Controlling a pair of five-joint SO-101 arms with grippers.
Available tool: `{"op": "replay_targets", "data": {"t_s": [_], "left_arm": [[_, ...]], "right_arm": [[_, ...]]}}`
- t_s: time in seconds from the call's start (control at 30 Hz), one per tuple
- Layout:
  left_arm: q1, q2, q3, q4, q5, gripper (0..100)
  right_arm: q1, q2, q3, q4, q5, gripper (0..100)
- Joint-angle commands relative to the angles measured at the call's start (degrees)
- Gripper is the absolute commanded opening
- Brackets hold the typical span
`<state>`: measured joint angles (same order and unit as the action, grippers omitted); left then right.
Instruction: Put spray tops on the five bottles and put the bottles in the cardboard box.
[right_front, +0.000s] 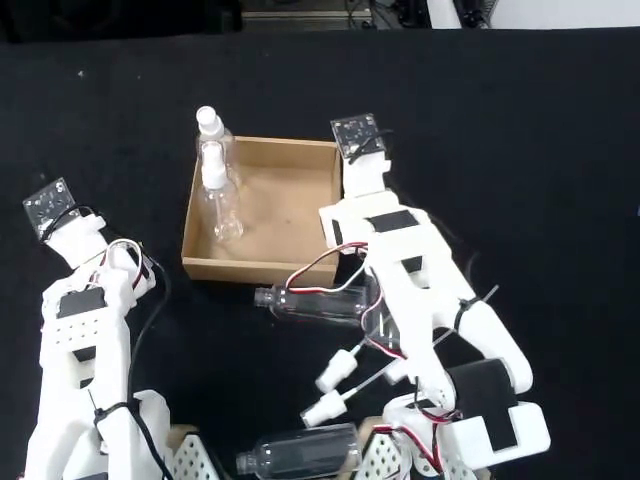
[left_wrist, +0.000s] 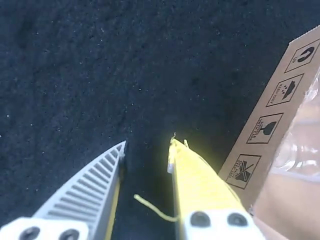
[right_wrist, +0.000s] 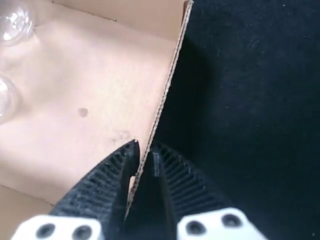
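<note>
Two bottles (right_front: 226, 215) with spray tops (right_front: 213, 178) sit in the cardboard box (right_front: 262, 270), by its left wall. Your right gripper (right_wrist: 144, 150) is pinching the box's right wall. If it tugs, the box could slide or tip and knock them over. Your left gripper (left_wrist: 147, 145) is nearly shut over the black table (left_wrist: 75, 75), beside the box. Your right arm (right_front: 430, 300) hides part of one bare bottle (right_front: 320, 302) lying near the box.

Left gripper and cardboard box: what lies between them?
Bare black table; the left wrist view shows it between the left gripper and the cardboard box.
</note>
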<state>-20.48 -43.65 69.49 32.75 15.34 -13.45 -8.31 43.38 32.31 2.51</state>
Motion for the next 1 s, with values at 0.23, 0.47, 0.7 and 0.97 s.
{"op": "replay_targets", "data": {"t_s": [0.23, 0.47, 0.7, 0.97], "left_arm": [[-0.66, -1.49, -0.66, -1.23, 0.09, 12], [-0.66, -1.49, -0.66, -1.23, 0.18, 12], [-0.66, -1.49, -0.66, -1.23, 0.18, 12], [-0.75, -1.49, -0.66, -1.23, 0.09, 12]], "right_arm": [[2.11, -0.31, -3.65, -1.32, 4.40, 1.0], [3.34, -0.40, -4.00, -1.32, 4.66, 1.0], [4.57, -0.22, -4.53, -1.32, 4.57, 1.1], [2.90, -0.22, -3.91, -0.97, 4.13, 1.2]]}}
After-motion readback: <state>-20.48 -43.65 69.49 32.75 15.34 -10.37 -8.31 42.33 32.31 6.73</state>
